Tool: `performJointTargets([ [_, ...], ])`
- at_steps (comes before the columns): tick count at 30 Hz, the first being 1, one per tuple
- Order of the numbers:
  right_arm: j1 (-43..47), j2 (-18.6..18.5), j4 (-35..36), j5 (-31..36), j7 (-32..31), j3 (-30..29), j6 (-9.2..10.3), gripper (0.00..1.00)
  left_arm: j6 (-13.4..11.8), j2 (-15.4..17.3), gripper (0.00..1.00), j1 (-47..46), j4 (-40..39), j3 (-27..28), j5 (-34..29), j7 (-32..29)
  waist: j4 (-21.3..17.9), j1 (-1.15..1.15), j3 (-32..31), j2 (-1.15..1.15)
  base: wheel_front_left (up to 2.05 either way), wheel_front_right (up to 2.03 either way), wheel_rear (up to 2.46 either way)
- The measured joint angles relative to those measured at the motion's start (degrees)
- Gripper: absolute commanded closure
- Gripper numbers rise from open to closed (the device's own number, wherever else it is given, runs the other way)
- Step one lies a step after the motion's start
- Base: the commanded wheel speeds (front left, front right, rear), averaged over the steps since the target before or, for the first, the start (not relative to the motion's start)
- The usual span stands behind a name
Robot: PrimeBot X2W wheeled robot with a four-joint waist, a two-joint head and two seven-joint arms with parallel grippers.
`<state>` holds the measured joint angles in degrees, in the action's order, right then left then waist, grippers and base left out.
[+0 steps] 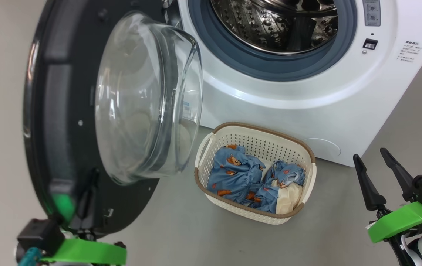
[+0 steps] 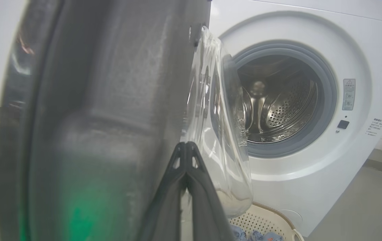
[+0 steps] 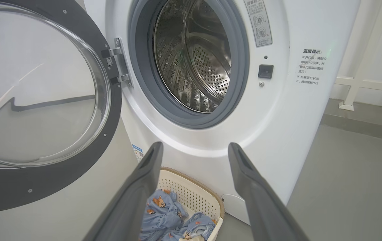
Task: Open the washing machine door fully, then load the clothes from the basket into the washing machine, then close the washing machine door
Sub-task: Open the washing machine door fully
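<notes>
The big white front-loading washing machine [image 1: 307, 96] stands with its perforated steel drum [image 1: 270, 26] bare, ready for loading. Its large round door with glossy black rim and bulging glass bowl [image 1: 59, 122] hangs swung wide on its hinge, leaving the way in open. The small cream perforated plastic basket [image 1: 244, 213] sits on the grey floor [image 1: 181, 232] at the machine's foot, handy below the opening. The light blue bear-printed clothes [image 1: 235, 173] and a cream piece [image 1: 288, 195] lie bunched inside it. The left gripper [image 2: 186, 144], jaws clenched on nothing, lies close by the door's inner face, I judge to push it wider. The right gripper [image 1: 369, 153] hovers right of the basket, jaws released.
</notes>
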<state>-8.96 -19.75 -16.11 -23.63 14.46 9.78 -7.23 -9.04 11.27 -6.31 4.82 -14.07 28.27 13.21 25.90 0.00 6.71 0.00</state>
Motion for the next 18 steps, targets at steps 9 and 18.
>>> performJointTargets([
  [9,-0.32,-0.97,0.04,-0.01,0.00,0.45,0.00,0.00,-0.44,0.62,1.00,-3.04,3.49,3.38,0.59,0.49,0.53,0.00,1.50,0.00,0.00,0.00,0.00],
  [18,-2.14,-1.79,0.08,-0.01,0.00,0.94,0.00,0.00,-0.59,0.81,1.00,-5.87,7.71,7.22,0.93,1.00,0.64,0.00,3.07,0.00,0.00,0.00,0.00],
])
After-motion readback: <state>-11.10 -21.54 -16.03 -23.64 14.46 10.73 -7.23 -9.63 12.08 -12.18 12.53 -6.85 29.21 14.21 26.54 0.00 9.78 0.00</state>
